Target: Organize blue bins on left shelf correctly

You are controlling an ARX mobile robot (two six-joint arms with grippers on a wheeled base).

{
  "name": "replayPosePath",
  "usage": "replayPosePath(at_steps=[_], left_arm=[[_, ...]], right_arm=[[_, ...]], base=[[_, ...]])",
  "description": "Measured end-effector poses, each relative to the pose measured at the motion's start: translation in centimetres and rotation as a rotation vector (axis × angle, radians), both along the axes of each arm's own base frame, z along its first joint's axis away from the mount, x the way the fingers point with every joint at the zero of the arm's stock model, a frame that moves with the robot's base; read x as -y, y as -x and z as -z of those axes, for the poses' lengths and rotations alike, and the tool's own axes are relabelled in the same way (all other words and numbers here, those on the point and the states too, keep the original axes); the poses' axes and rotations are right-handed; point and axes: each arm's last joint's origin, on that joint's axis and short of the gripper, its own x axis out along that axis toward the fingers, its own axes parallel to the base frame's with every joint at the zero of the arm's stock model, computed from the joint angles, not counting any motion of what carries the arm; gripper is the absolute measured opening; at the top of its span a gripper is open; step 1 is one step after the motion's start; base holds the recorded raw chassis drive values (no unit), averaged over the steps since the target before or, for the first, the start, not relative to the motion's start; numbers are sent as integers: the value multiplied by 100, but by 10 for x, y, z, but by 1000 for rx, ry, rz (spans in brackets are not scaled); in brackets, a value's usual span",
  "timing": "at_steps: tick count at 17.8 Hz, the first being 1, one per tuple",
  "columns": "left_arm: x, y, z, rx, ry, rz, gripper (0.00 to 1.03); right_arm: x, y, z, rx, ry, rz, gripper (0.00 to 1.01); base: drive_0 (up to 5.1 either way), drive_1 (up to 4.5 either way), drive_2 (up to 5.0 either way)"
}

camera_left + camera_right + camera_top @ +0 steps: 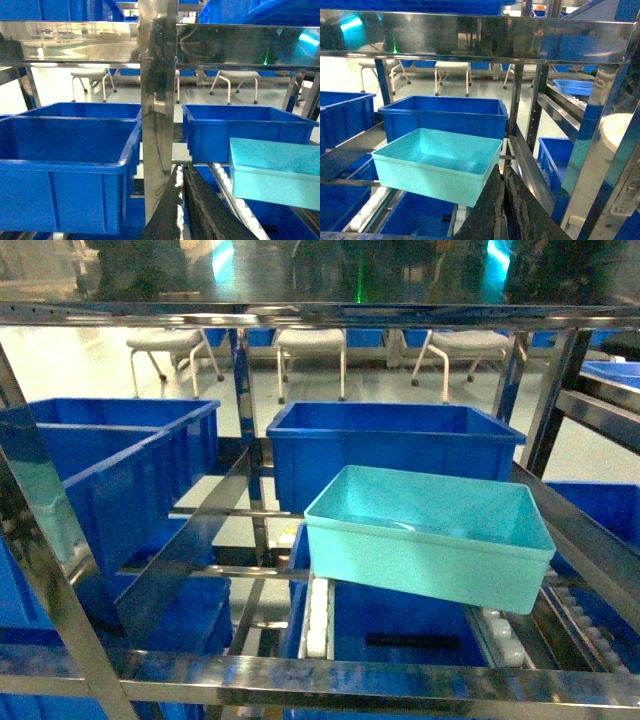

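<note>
A light turquoise blue bin (430, 530) rests slightly tilted on the white roller tracks (318, 620) of the steel right shelf (380, 680), in front of a dark blue bin (390, 455). It is empty. In the right wrist view my right gripper (502, 171) is shut, its tips just beside the near right corner of the blue bin (435, 155), with nothing seen between the fingers. My left gripper (182, 170) is also shut and empty, pointing at a steel post (157, 100), with the blue bin (275, 170) off to its right. Neither gripper shows in the head view.
Dark royal-blue ribbed bins sit on the left lane (110, 470) and lower tiers (555, 155). Slanted steel rails (190, 550) and upright posts (535, 100) divide the lanes. A steel crossbar (470, 35) runs overhead. Chairs (310, 350) stand on the floor behind the rack.
</note>
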Motion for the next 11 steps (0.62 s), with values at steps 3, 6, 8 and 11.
replayPosePath(at_steps=[3,6,8,11], left_arm=[[0,3,0,2,0,0,2],[0,7,0,1,0,0,2],[0,16,6,-38,0,-1,2],[0,17,4,-10,-1,0,2]], right_arm=[[0,3,0,0,0,0,2],[0,7,2,-10,0,0,2],[0,17,1,12,0,-1,2],[0,16,4,-10,0,0,2]], base=[[0,0,0],[0,0,0],[0,0,0],[0,0,0]])
